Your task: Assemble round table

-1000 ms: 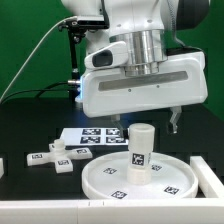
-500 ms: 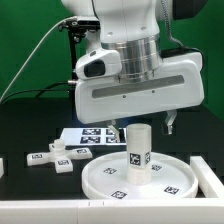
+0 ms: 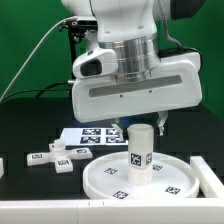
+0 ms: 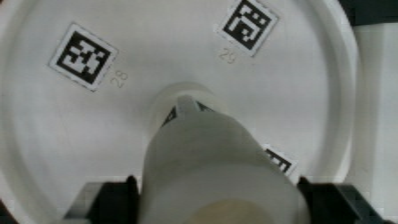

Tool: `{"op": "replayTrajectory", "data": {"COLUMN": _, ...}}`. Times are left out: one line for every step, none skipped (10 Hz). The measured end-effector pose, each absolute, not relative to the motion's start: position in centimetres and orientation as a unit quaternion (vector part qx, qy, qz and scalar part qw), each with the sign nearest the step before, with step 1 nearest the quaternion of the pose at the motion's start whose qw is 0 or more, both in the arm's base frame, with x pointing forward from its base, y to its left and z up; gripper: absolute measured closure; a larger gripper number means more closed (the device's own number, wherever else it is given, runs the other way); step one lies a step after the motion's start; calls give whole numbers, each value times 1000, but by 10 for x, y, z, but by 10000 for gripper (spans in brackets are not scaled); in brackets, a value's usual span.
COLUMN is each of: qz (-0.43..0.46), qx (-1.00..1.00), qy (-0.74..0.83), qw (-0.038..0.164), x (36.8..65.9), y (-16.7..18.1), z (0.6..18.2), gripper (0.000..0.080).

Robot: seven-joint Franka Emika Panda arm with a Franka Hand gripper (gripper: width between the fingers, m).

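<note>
The large white rimmed disc (image 3: 100,185) lies flat at the front of the table. The short thick cylinder leg (image 3: 140,152) stands upright at its middle. My gripper (image 3: 140,128) hangs straight over the leg, one finger on each side of its top, with no gap on either side; it is closed on the leg. In the wrist view the leg (image 4: 214,150) rises from the disc (image 4: 125,110) between the two dark fingertips (image 4: 111,200). The gripper (image 4: 217,208) straddles it. A small tagged white piece (image 3: 62,163), perhaps the foot, lies on the exterior view's left.
The marker board (image 3: 88,135) lies behind the disc. One more white part rests on the black table at the exterior view's left. A white block (image 3: 212,175) sits at the right edge. A green wall stands behind.
The gripper has shifted slightly toward the exterior view's left. Its fingers have drawn closer together around the leg. The disc and leg have shifted slightly to the exterior view's right.
</note>
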State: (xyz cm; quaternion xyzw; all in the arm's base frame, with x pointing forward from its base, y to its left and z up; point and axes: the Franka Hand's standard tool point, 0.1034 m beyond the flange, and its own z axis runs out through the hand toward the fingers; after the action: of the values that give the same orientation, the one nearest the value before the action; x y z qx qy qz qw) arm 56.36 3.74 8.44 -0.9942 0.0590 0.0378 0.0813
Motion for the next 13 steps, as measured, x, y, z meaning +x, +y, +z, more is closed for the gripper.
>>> {"op": "replayTrajectory", "data": {"qz": 36, "qx": -990, "qy": 109, "qw": 79, "x": 565, "y": 37, "z": 84, "gripper": 376}}
{"op": "replayTrajectory", "data": {"qz": 38, "qx": -984, "qy": 158, "qw": 77, "x": 566, "y": 38, "z": 84, "gripper": 376}}
{"op": "replayTrajectory", "data": {"qz": 39, "qx": -975, "qy": 207, "qw": 74, "x": 566, "y": 39, "z": 84, "gripper": 376}}
{"op": "replayTrajectory", "data": {"qz": 36, "qx": -956, "qy": 284, "qw": 71, "x": 568, "y": 40, "z": 84, "gripper": 376}}
{"op": "replayTrajectory", "data": {"qz": 29, "qx": -928, "qy": 364, "qw": 76, "x": 568, "y": 39, "z": 84, "gripper": 376}}
{"op": "replayTrajectory", "data": {"qz": 33, "qx": -905, "qy": 418, "qw": 75, "x": 566, "y": 41, "z": 84, "gripper": 376}}
{"op": "replayTrajectory", "data": {"qz": 33, "qx": -893, "qy": 442, "qw": 74, "x": 567, "y": 41, "z": 84, "gripper": 376}}
{"op": "replayTrajectory", "data": {"qz": 32, "qx": -885, "qy": 459, "qw": 78, "x": 568, "y": 39, "z": 84, "gripper": 376}}
{"op": "replayTrajectory", "data": {"qz": 34, "qx": -873, "qy": 479, "qw": 78, "x": 568, "y": 41, "z": 83, "gripper": 376}}
{"op": "replayTrajectory", "data": {"qz": 33, "qx": -880, "qy": 466, "qw": 78, "x": 568, "y": 41, "z": 83, "gripper": 253}}
{"op": "replayTrajectory", "data": {"qz": 32, "qx": -891, "qy": 445, "qw": 79, "x": 567, "y": 40, "z": 83, "gripper": 181}}
{"op": "replayTrajectory", "data": {"qz": 25, "qx": -918, "qy": 387, "qw": 75, "x": 567, "y": 37, "z": 82, "gripper": 159}}
{"op": "replayTrajectory", "data": {"qz": 21, "qx": -948, "qy": 308, "qw": 70, "x": 567, "y": 34, "z": 83, "gripper": 159}}
